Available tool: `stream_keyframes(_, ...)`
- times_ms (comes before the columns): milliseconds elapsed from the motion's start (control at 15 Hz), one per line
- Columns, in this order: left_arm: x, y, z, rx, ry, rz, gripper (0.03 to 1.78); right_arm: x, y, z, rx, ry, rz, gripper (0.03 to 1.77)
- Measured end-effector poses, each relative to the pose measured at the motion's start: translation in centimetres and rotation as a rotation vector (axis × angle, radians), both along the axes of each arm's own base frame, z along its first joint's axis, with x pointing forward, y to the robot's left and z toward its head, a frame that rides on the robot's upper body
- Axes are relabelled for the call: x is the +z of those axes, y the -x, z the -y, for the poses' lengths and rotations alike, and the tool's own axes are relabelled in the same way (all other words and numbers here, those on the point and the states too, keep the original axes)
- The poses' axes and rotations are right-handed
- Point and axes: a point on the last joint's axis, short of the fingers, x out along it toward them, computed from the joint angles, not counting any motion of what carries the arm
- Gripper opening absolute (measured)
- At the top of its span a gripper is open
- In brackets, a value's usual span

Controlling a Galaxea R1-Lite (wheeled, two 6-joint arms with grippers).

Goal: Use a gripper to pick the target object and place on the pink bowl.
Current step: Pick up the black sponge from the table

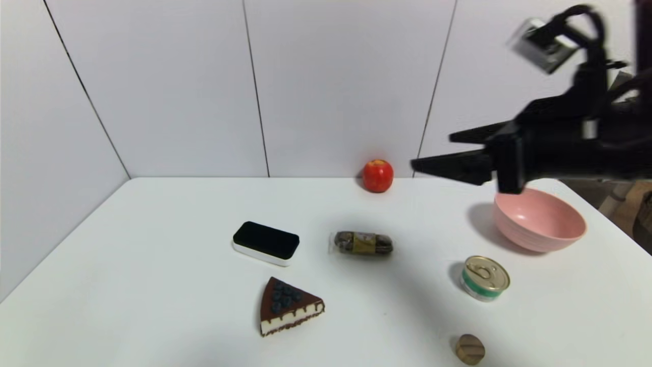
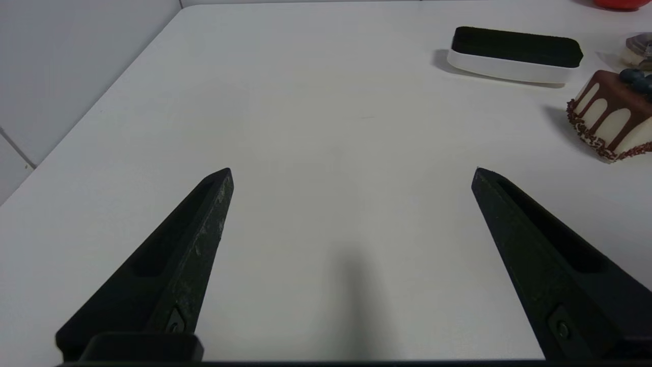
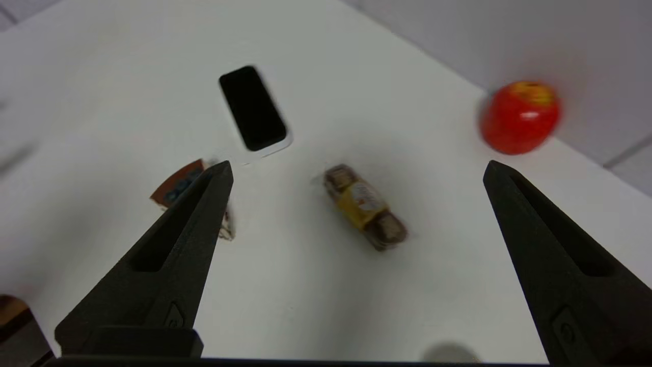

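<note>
Nearest my head camera lie a small brown wooden piece (image 1: pixel 469 349) and a chocolate cake slice (image 1: pixel 288 306), beyond which the target object (image 1: pixel 266 242), black top on white base, rests flat on the white tabletop (image 1: pixel 153 285), just beside wrapped chocolates (image 1: pixel 362 243). Well apart to its right I see the pink bowl (image 1: pixel 539 220), a tin can (image 1: pixel 485 278) before it and a red apple (image 1: pixel 378 176) at the wall. My right tool (image 1: pixel 433 151) hangs released above the bowl's near-left edge, holding nothing; my left tool (image 2: pixel 351 176), likewise released, sits low over bare tabletop.
</note>
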Motion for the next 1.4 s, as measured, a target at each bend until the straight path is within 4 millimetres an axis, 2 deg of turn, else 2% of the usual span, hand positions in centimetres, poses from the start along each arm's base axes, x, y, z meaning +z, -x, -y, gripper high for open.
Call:
stream_keyframes(67,0.0,0.0,0.0,0.0,-0.001,0.0,1.69,-1.3,-1.3,-2.4,0.051,0.031,-0.04,1.7)
stream_keyframes(333,0.0,0.0,0.0,0.0,-0.001,0.0,1.69,-5.2,-4.3,-10.4,0.194,0.101,-0.115,1.7)
stream_keyframes(533,0.0,0.0,0.0,0.0,-0.001,0.0,1.69,-7.5,-5.4,-15.1,0.264,0.131,-0.125,1.7)
stream_keyframes(733,0.0,0.0,0.0,0.0,-0.001,0.0,1.69,-9.5,-5.8,-18.6,0.317,0.151,-0.12,1.7)
stream_keyframes(1000,0.0,0.0,0.0,0.0,-0.001,0.0,1.69,-12.3,-6.9,-20.9,0.342,0.186,-0.125,1.7)
stream_keyframes(1200,0.0,0.0,0.0,0.0,0.0,0.0,1.69,-13.6,-8.2,-21.4,0.292,0.206,-0.117,1.7)
stream_keyframes(1400,0.0,0.0,0.0,0.0,0.0,0.0,1.69,-14.1,-9.1,-21.7,0.275,0.203,-0.108,1.7)
